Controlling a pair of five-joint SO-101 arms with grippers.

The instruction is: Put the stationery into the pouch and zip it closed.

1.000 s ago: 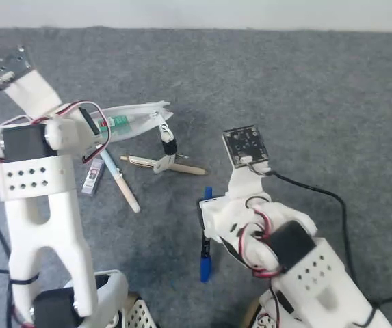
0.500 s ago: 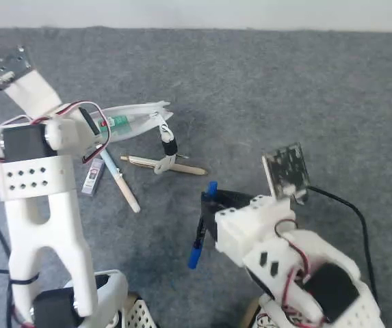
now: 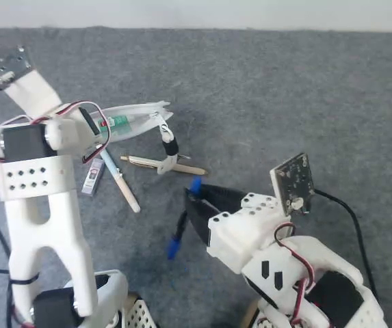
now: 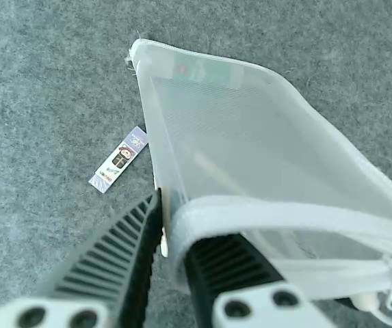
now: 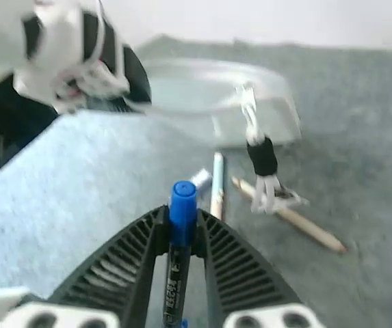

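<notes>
Marker (image 5: 182,197) pinched in R gripper (image 5: 182,217), arm raised, L gripper (image 4: 169,208) clamped on pouch (image 4: 250,137) rim

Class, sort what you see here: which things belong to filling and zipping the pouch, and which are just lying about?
Belongs to the job: pouch, in the left gripper; blue marker, in the right gripper; pencil, pen and small packet, loose beside the pouch.
Just lying about: black cable by the right arm; grey carpet underneath.
</notes>
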